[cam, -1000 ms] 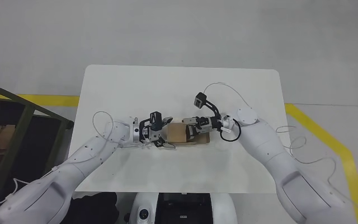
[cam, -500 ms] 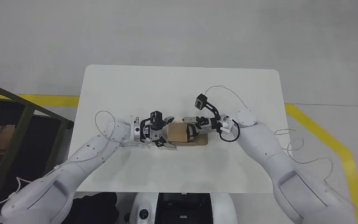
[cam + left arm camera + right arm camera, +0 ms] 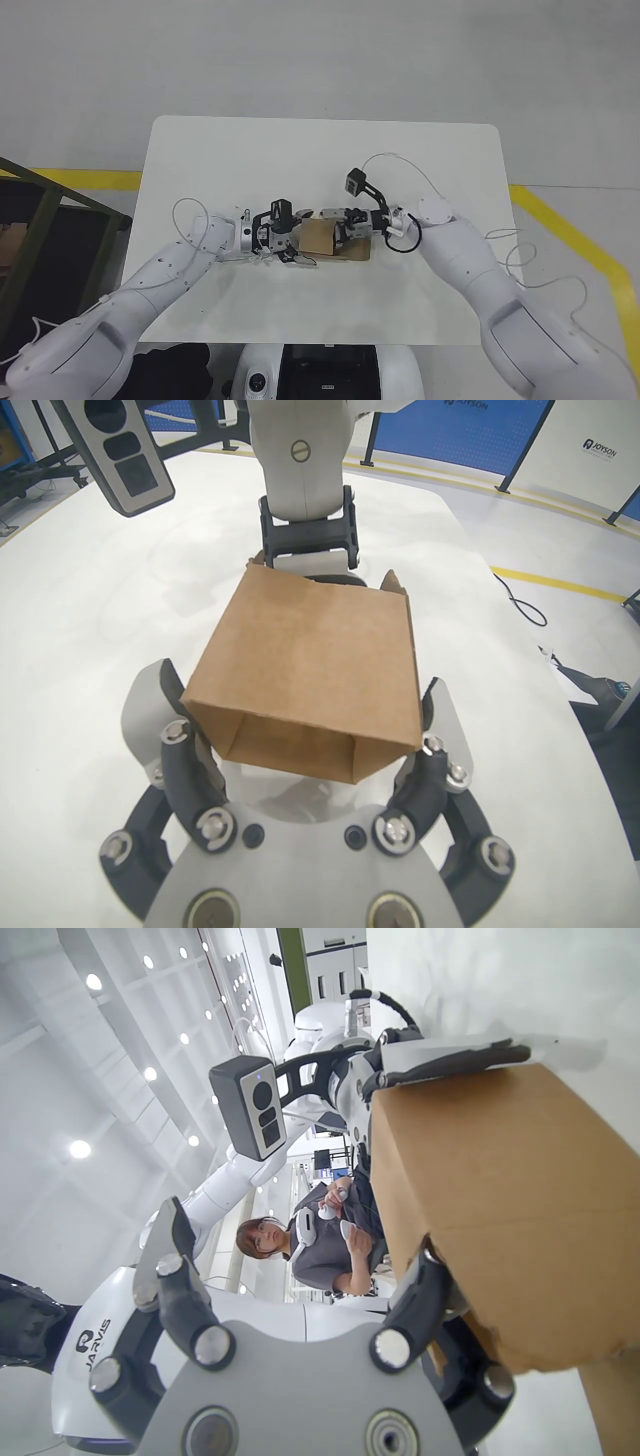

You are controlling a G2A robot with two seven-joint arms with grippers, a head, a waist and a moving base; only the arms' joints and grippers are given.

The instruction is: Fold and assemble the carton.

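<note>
The carton (image 3: pixel 320 237) lies on its side on the white table (image 3: pixel 200 160), in the middle of the top view, with a gripper at each end. It looks popped open into a square tube, so I think the first part of the job is done. In the left wrist view the near end is a plain open hole. At the far end, small flaps (image 3: pixel 392 581) stick up and are not folded in. The ends have yet to be closed, so I think a lot is left to do. The left gripper (image 3: pixel 300 680) has its fingers spread wide, and they stand at the two sides of the near end, not gripping it. The right gripper (image 3: pixel 300 1233) is spread open too. One finger (image 3: pixel 420 1288) is tucked against the carton's end and the other finger (image 3: pixel 167 1248) is out in the air. Since a second ago, the right gripper has crept a little toward the left of the top view. The brown bit sticking out at the carton's lower right looks shorter. The left gripper has hardly moved.
</note>
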